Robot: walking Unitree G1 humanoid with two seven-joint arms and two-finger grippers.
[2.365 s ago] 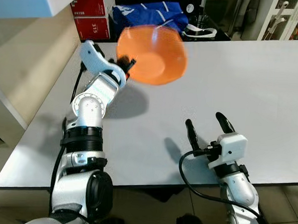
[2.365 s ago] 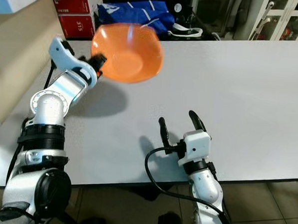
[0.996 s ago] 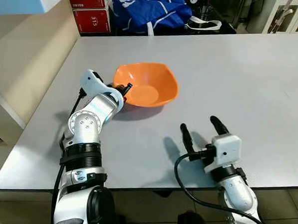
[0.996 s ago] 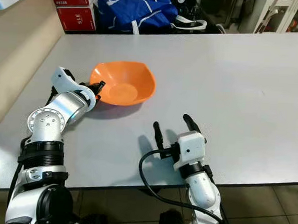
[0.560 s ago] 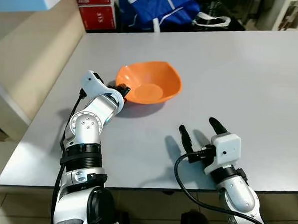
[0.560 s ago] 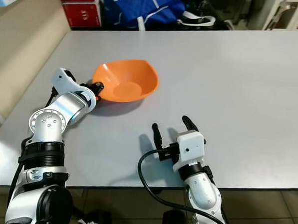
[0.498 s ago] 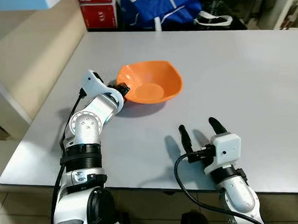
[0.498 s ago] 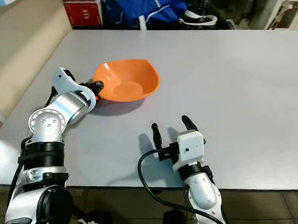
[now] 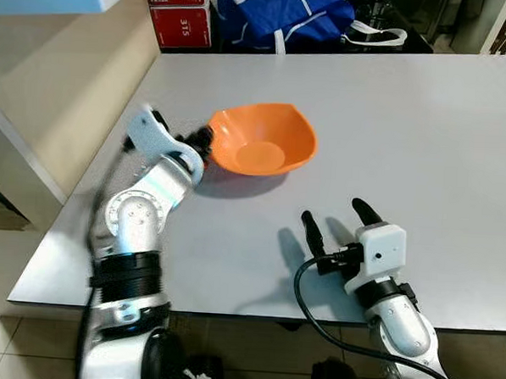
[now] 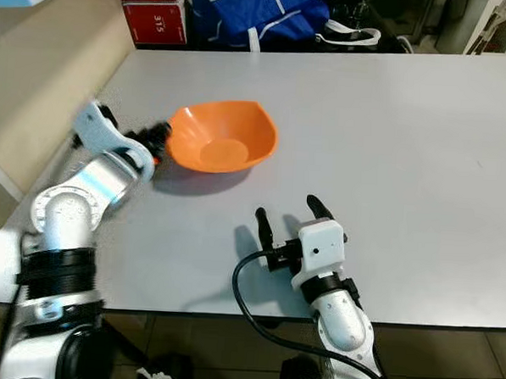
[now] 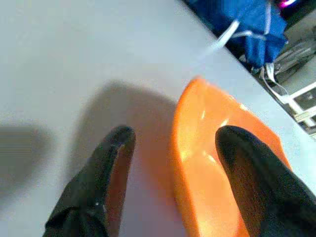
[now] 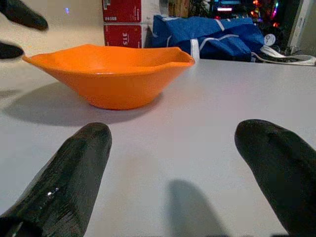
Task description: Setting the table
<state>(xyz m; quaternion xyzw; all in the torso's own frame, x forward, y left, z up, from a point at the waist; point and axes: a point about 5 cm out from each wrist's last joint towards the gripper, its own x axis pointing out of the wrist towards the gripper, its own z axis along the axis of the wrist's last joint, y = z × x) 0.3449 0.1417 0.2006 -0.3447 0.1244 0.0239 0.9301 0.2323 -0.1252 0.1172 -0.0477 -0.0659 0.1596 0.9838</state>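
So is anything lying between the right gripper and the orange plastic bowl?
No. In the right wrist view only bare grey table lies between the open right gripper and the orange plastic bowl.

A red box (image 9: 180, 26) beyond the table's far edge bears white digits "315"

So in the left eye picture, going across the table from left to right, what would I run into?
Left gripper at the bowl's rim → orange bowl → right gripper, nearer the front edge of the grey table.
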